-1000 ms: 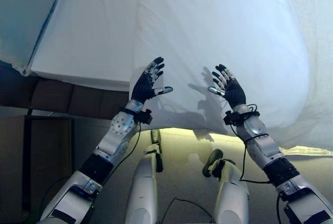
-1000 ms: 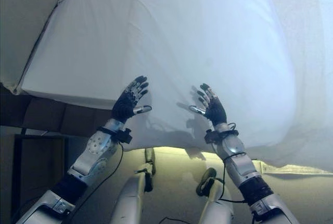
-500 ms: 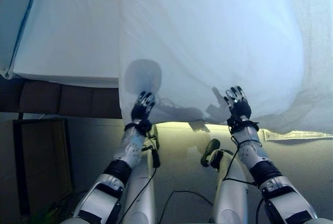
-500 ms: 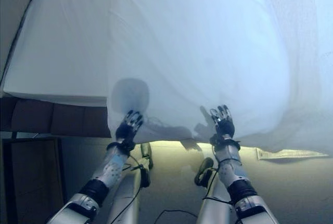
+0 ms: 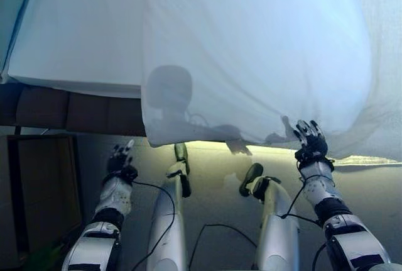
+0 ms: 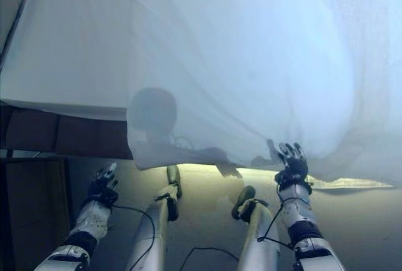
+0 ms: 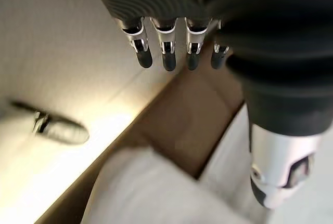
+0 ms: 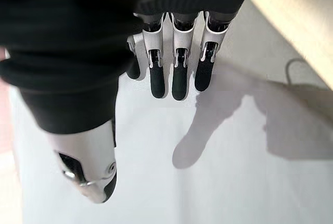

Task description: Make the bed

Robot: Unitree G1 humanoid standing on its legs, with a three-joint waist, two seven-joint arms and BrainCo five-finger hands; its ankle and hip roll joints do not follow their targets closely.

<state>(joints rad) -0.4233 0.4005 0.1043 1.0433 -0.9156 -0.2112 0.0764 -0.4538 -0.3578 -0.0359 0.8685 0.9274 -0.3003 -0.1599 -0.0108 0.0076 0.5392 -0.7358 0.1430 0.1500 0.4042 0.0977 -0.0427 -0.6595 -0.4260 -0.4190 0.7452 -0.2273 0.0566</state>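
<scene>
Here, white sheet (image 5: 251, 51) just beyond right hand (image 5: 310, 140), fingers straight

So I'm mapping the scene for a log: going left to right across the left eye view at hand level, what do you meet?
Dark cabinet → left hand, open over the floor → hanging edge of the white sheet → right hand, open at the sheet's lower edge.
</scene>
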